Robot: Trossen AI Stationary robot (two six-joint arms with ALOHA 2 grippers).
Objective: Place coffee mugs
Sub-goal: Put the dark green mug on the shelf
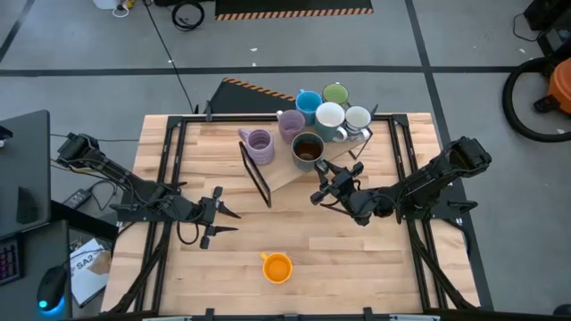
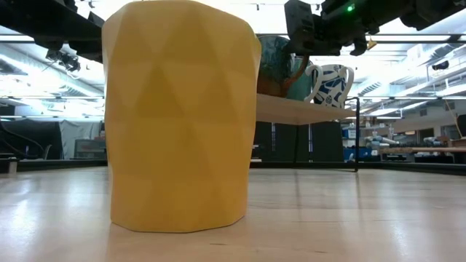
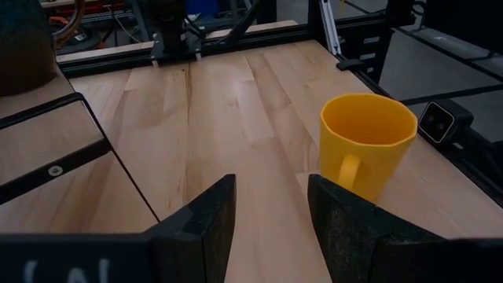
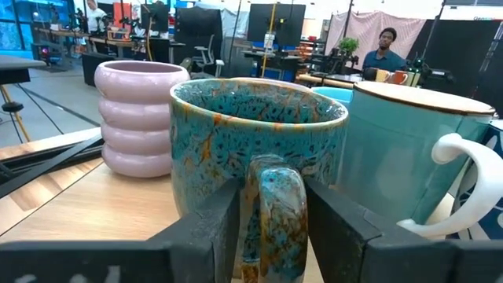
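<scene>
right claw (image 1: 323, 185) sits at the raised wooden shelf (image 1: 284, 175) on the far half of the worktop (image 1: 357, 259), its fingers (image 4: 206, 228) either side of the handle of the dark teal-glazed mug (image 4: 259, 169) with the brown inside; fingers part-spread around the handle, cannot tell if they touch it. that mug stands upright on the shelf, near edge of the cluster. beside it in the right wrist view: a ribbed lavender mug (image 4: 140, 118) on one side, a pale teal mug with a white handle (image 4: 409, 157) on the other. from above the cluster also holds a second lavender mug (image 1: 291, 124), blue mug (image 1: 309, 103), green mug (image 1: 335, 94), white mug (image 1: 330, 116) and pale grey-white mug (image 1: 358, 118), all packed together at the far end of the shelf. orange mug (image 1: 277, 267) stands alone, upright, on the near part of the worktop, well apart from the rest. left claw (image 1: 217, 217) hovers over bare worktop, fingers (image 3: 206, 224) part-spread, empty, pointing toward the orange mug.
</scene>
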